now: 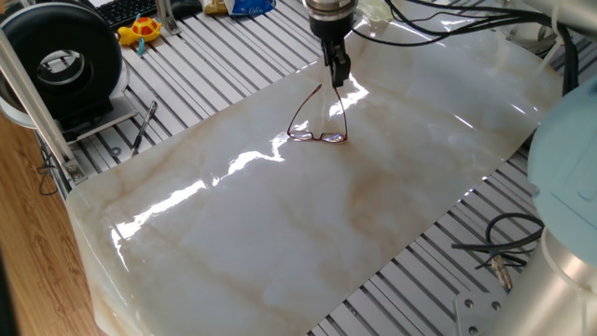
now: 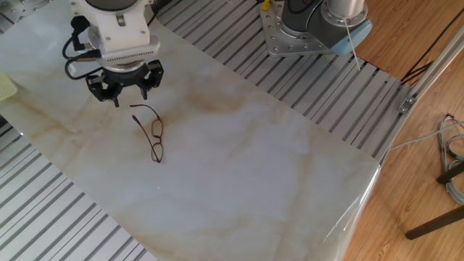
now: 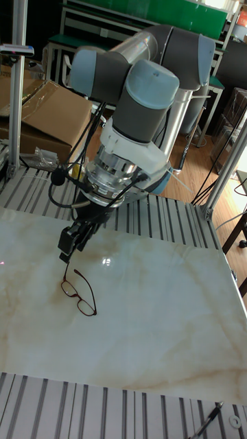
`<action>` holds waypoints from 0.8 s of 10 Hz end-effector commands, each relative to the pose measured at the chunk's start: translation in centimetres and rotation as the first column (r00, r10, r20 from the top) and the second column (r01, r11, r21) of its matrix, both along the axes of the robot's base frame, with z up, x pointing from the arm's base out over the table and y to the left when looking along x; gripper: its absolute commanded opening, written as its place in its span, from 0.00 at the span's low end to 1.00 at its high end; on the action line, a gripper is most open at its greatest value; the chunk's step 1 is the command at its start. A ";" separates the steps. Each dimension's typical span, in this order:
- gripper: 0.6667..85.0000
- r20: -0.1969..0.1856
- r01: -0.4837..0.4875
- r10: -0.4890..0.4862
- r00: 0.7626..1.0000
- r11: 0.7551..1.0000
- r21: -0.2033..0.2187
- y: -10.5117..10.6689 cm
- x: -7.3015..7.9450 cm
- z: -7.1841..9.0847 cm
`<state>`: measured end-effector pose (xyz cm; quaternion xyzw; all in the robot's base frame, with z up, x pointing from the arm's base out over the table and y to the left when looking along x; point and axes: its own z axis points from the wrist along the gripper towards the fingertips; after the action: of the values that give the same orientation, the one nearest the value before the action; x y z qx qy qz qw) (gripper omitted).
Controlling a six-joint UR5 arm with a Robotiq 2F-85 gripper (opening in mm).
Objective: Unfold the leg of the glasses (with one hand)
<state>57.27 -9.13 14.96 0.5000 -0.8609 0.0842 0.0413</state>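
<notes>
The glasses (image 1: 317, 127) lie on the marble sheet (image 1: 280, 224), thin reddish-brown frame with both slim legs spread away from the lenses. In the other fixed view the glasses (image 2: 154, 135) rest just in front of the gripper, and in the tall view the glasses (image 3: 78, 288) sit below it. My gripper (image 1: 338, 75) hangs above the ends of the legs, apart from them. Seen from the other side, the gripper (image 2: 125, 88) has its black fingers spread with nothing between them. The gripper (image 3: 71, 248) in the tall view also clears the frame.
A black pen-like tool (image 1: 143, 127) lies on the slatted table at the left. A black round device (image 1: 61, 58) and a yellow toy (image 1: 140, 30) stand beyond it. Loose cables (image 1: 504, 247) lie at the right, and the arm's base plate (image 2: 290, 32) is at the near right.
</notes>
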 end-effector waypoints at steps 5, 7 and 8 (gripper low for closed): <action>0.01 0.087 0.302 -0.314 0.946 0.945 0.125 1.6 1.5 1.2; 0.01 0.105 0.363 -0.383 0.918 0.916 0.171 2.4 2.2 1.2; 0.01 0.106 0.370 -0.392 0.914 0.912 0.177 2.6 2.3 1.2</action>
<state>58.78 -7.47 15.97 0.3580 -0.9318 0.0574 -0.0178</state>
